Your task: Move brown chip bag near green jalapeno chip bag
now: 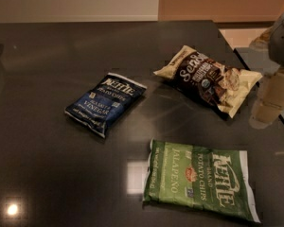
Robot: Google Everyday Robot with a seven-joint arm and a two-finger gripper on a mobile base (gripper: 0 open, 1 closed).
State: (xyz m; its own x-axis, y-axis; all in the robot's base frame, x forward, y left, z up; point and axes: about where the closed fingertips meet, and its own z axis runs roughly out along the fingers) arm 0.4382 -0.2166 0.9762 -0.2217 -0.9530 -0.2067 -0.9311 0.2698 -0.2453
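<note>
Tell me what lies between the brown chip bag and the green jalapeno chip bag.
Nothing: in the camera view, only bare table separates brown chip bag and green jalapeno chip bag. The gripper hangs at the right edge.

gripper [266,105] | right edge, beside brown chip bag [206,79] | blurred, form unclear

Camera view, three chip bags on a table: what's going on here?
Nothing is lifted right now. The gripper hangs at the right edge of the view, close beside the right end of the brown chip bag, which lies on the dark table. They do not touch. The green jalapeno chip bag lies flat nearer the camera, with a gap between it and the brown one. A dark blue Kettle bag lies to the left, untouched.
</note>
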